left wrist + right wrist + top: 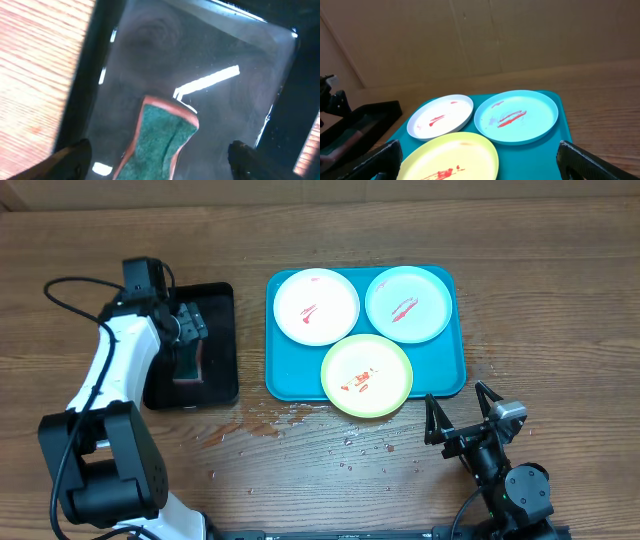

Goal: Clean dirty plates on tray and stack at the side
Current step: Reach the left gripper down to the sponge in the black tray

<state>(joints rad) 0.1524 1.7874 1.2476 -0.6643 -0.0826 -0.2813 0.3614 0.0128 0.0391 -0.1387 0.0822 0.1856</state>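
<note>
Three plates with red smears lie on the turquoise tray (pixel 285 375): a white plate (pixel 316 306) at back left, a pale mint plate (pixel 408 303) at back right, and a yellow-green plate (pixel 366 375) overhanging the front rim. They also show in the right wrist view as the white plate (pixel 440 116), the mint plate (pixel 516 116) and the yellow-green plate (pixel 449 157). My left gripper (pixel 160 160) is open over the black tray (pixel 215 340), its fingers either side of a green sponge (pixel 160 142). My right gripper (pixel 462 412) is open and empty, in front of the turquoise tray.
The black tray (pixel 210 55) sits left of the turquoise tray with a wet, shiny floor. Water droplets (pixel 290 425) spot the wood in front of the trays. A cardboard wall (pixel 480 35) stands behind the table.
</note>
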